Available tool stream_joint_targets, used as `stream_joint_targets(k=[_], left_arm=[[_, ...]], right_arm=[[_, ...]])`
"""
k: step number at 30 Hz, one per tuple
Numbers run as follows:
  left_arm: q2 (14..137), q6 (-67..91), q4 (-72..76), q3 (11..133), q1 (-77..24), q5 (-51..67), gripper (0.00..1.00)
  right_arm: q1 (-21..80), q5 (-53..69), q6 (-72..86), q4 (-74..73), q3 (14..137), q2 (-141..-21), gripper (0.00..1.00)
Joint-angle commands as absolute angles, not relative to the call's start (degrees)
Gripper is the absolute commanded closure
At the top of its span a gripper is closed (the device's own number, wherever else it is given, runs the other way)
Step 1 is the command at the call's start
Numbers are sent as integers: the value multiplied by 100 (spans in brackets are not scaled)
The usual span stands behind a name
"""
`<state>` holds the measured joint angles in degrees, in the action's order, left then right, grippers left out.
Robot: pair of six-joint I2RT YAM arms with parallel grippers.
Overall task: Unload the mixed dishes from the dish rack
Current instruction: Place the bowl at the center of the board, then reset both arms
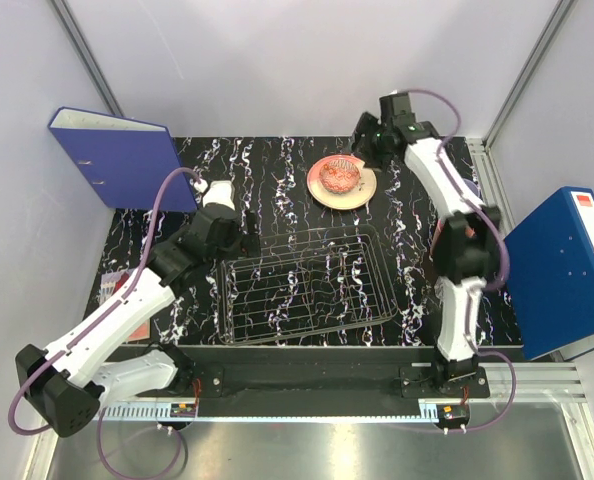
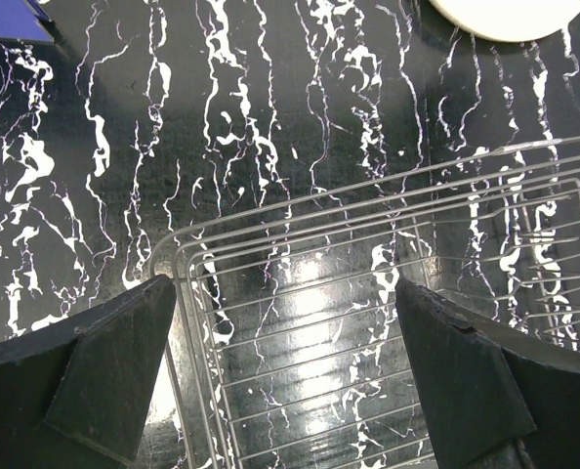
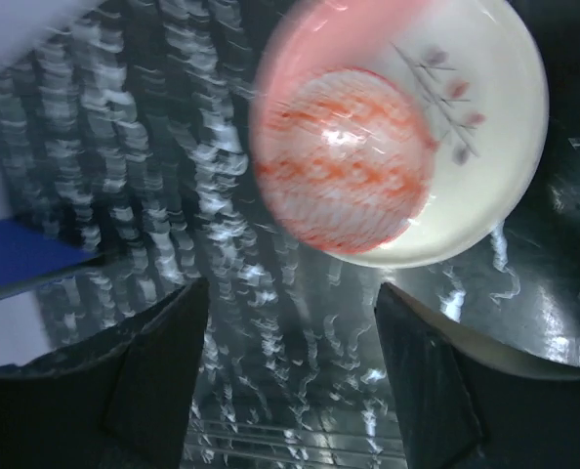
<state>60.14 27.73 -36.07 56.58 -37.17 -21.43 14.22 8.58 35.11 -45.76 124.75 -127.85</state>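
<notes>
The dish rack [image 1: 302, 242] of thin wire lies in the middle of the black marbled table with nothing in it. Behind it a cream plate [image 1: 365, 192] rests on the table, carrying a red-and-white patterned bowl [image 1: 339, 175] upside down. My right gripper [image 1: 369, 140] hovers just beyond the plate, open and empty. In the right wrist view the bowl [image 3: 344, 166] and plate [image 3: 485, 117] lie ahead of the open gripper [image 3: 290, 286]. My left gripper [image 1: 227, 245] is open over the rack's left end; its wrist view shows the rack's corner [image 2: 368, 191] between the spread fingers [image 2: 285, 322].
A blue binder [image 1: 117, 155] leans at the back left corner. A blue box [image 1: 562, 270] stands off the table's right edge. A pink-red flat item [image 1: 117, 290] lies at the left edge under the left arm. White walls close in the back and sides.
</notes>
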Motion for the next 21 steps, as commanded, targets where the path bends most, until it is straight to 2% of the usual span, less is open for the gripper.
stream_joint_targets(k=[1,6,11,16,21], left_arm=[[5801,2778,-3269,5651,-3700,-2145,1],[5845,2918,-3296,5555,-3700,-1961,1],[5845,2953,-3261,5379,-3700,-1837,1],[5731,2918,-3208,5230,-3700,-1732,1],[5599,2874,-3173,5212,-3709,-1670,1]], right_arm=[[2178,433,3376,-2236,10551,-9742,22],[3461,-1313,2690,-1680,8388,-7880,19],[4410,-2512,2479,-1143,6429,-6830,18],[5543,-3699,2391,-1204,5714,-6364,18],[6116,-4376,2320,-1239,5642,-6424,17]])
